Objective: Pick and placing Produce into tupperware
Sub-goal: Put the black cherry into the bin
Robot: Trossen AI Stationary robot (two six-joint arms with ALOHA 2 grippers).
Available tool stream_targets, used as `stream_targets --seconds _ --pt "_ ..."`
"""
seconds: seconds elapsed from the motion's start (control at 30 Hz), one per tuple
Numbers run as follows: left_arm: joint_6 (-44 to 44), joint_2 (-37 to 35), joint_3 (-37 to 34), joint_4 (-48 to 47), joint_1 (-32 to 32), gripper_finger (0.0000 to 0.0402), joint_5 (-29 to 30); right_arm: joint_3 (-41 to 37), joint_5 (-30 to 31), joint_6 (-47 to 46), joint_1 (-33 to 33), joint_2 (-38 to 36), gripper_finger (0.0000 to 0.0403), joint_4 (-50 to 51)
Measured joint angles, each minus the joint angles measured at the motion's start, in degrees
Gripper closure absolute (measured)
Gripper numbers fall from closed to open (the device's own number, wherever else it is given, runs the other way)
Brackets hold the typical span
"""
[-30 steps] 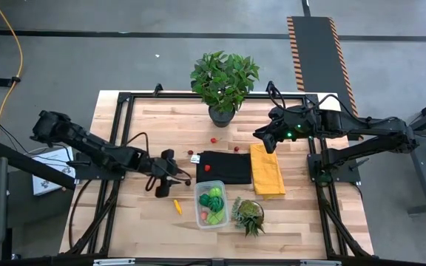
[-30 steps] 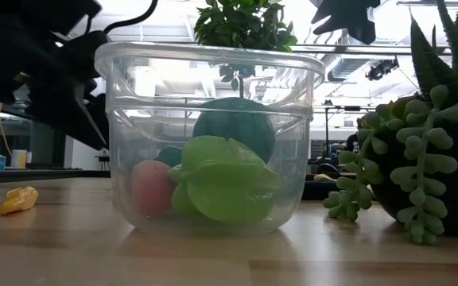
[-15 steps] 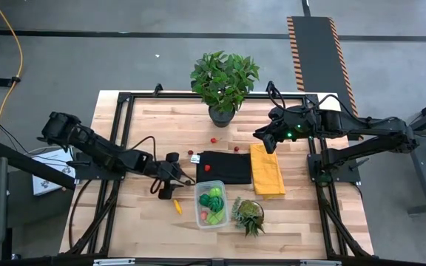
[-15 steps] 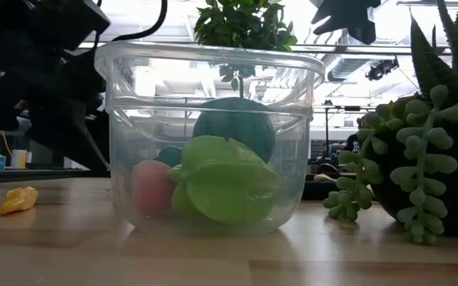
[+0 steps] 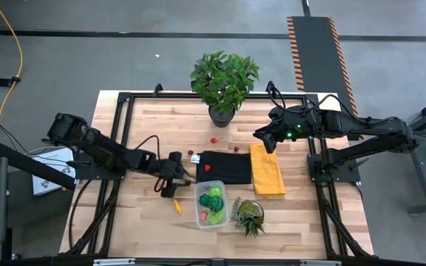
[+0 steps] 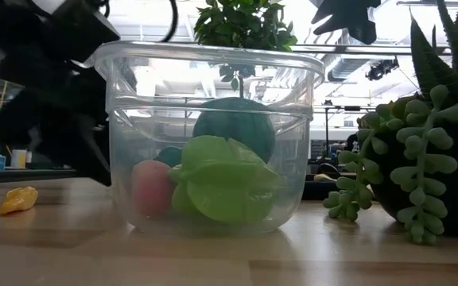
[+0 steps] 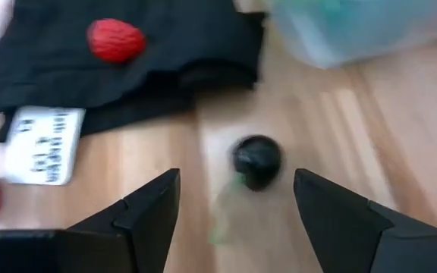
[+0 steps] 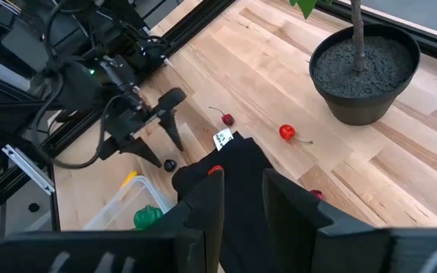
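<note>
Two dark arms worked over a pale wooden table (image 5: 146, 133) set on a grey concrete floor, with striped hazard tape (image 5: 296, 52) running along a dark mat beyond it. A black cloth (image 5: 228, 168) and a yellow cloth (image 5: 267, 170) lay side by side at mid-table, a potted leafy plant (image 5: 223, 81) stood at the far edge, and a succulent (image 5: 249, 214) sat beside the tupperware (image 5: 211, 207).

The tupperware held green pieces and a pink one (image 6: 151, 189); its near wall filled much of the low view, hiding most of the table behind it.

The left gripper (image 7: 236, 199) hung low with its fingers spread wide and empty, a small dark berry (image 7: 257, 159) on the wood between them, blurred. A red berry (image 7: 115, 39) rested on the black cloth, and a yellow piece (image 5: 177, 206) lay near the tupperware.

The right gripper (image 8: 242, 193) waited over the far right of the table, fingers narrowly parted, holding nothing.
</note>
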State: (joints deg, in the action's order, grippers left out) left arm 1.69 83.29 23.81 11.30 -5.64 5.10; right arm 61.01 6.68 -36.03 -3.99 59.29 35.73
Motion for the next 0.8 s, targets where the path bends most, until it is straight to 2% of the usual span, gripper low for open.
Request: stream_targets --seconds 0.23,0.8 --pt "-1.6 0.0 0.0 2.2 4.3 0.0154 -5.6 0.0 0.2 0.0 0.0 0.0 0.0320 0.0" --pt "-4.0 0.0 0.0 2.5 4.1 0.0154 -8.7 0.0 0.9 0.0 0.0 0.0 0.0320 0.0"
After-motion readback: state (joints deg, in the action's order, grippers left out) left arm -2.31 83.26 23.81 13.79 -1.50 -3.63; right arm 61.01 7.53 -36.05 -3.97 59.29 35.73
